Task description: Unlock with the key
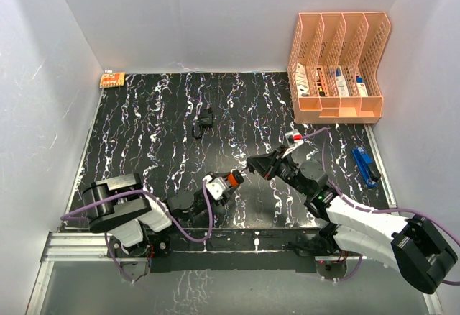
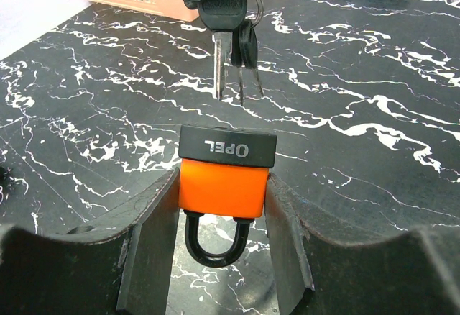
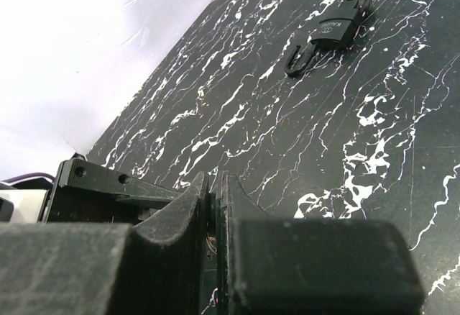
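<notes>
**Fig.: Key held just short of padlock**

Left jaws, approx. half open, clamp the orange padlock (image 2: 224, 184) by its sides. Shackle toward the wrist, black end facing away, near the front-centre of the bench (image 1: 144, 128). Right jaws, fully closed, pinch the head of a key (image 2: 218, 60) on a bunch. Blade points at the padlock's black end, near but apart. A black padlock (image 1: 205, 122) lies farther back, mid-bench.

desk (image 1: 144, 135): black marble look with white veins, kinda glossy near the front
walls (image 1: 187, 13): plain white panels, boxed in on left, back and right
back right corner: peach plastic file rack (image 1: 338, 63) sitting on the desk
light: soft, even
</notes>
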### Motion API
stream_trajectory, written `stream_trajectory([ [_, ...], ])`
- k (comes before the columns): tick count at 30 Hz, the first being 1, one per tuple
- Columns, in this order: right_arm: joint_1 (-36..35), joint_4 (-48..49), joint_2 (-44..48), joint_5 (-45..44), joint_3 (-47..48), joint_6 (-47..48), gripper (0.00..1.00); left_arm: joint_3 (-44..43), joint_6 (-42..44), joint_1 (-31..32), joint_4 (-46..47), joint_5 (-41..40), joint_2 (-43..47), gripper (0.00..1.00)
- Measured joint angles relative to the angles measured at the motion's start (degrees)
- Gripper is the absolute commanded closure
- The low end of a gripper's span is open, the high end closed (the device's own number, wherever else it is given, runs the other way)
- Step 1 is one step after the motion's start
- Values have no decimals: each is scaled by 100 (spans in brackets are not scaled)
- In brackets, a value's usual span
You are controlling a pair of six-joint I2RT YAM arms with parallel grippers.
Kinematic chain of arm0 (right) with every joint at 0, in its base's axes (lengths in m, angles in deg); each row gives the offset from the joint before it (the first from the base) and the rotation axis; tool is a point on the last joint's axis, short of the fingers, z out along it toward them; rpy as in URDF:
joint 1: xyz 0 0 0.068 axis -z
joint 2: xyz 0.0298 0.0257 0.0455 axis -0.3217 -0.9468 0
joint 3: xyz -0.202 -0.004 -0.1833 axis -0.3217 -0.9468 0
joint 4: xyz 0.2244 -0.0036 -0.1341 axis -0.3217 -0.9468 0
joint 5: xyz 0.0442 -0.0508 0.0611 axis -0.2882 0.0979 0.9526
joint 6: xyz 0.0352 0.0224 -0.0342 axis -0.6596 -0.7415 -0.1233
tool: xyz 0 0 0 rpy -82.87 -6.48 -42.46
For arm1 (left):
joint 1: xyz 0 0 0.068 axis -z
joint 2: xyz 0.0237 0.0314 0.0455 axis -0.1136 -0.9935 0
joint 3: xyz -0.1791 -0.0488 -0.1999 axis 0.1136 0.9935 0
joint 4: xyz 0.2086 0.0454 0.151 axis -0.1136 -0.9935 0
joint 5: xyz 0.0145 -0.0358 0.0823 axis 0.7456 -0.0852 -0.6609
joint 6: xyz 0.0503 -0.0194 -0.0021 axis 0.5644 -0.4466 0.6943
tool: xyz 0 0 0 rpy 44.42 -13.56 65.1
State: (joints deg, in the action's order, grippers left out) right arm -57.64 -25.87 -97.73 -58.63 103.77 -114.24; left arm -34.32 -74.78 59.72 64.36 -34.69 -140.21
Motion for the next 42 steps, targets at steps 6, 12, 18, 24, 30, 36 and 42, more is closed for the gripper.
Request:
stream_trajectory([
  [6,-83,-9,-7,-85,-74,59,100,74,4,0,2,-2,98,100],
  [12,-133,4,-9,-140,-74,90,100,74,4,0,2,-2,122,100],
  [18,-208,28,-48,-157,-74,94,100,74,2,0,4,0,122,100],
  [24,-286,98,-114,-160,-74,96,100,74,2,0,4,-2,122,100],
  [30,-356,153,-157,-162,-76,94,100,72,2,0,4,-2,122,100],
  [36,-391,208,-197,-201,-138,96,100,72,2,0,-2,4,125,100],
  [42,-415,315,-258,-258,-151,96,100,72,2,0,-26,7,164,100],
])
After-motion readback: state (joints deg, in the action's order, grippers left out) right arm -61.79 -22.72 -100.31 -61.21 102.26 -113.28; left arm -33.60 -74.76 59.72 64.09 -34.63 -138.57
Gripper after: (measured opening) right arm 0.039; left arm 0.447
